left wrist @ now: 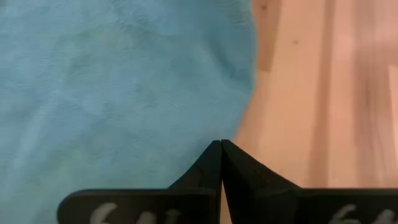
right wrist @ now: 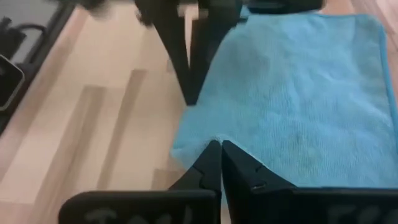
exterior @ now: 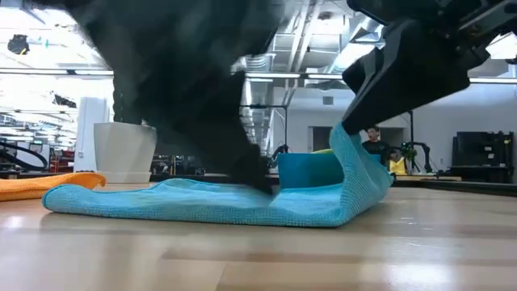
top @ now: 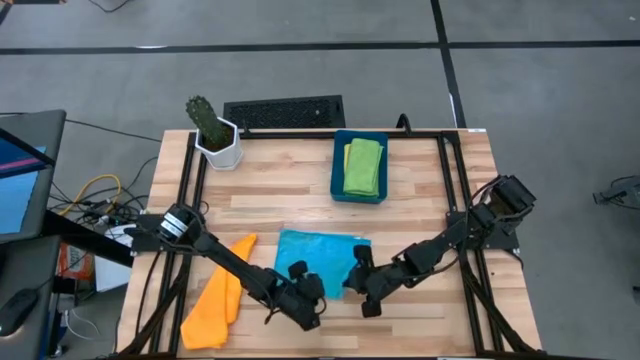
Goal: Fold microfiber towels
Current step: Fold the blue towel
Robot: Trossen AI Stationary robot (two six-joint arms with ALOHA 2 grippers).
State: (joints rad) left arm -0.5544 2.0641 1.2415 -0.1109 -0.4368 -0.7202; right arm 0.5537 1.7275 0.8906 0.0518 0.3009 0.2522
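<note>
light wooden table (top: 290, 200) under a straight-down camera, grey floor around it, bright open workshop behind in the low view with a person partly visible far back. four towels counted: one light blue towel (top: 318, 254) spread near the front middle of the table, one orange towel (top: 222, 300) lying crumpled to its left near the front edge, one green towel (top: 364, 166) and one yellow towel folded inside the single dark blue bin (top: 339, 180) toward the back. also one white pot with a cactus (top: 215, 135) at the back left corner and one black keyboard (top: 284, 111) just behind the table edge. two arms, both down at the blue towel. left gripper (left wrist: 221, 149) clamped fully together, tips moving just above the towel's front edge near its middle, not clear whether any cloth is caught between them. right gripper (right wrist: 221, 149) pinched on the front right corner of the blue towel, fingers nearly closed with fabric between. low view shows that corner lifted off the wood and curling upward while the rest of the cloth lies flat.
</note>
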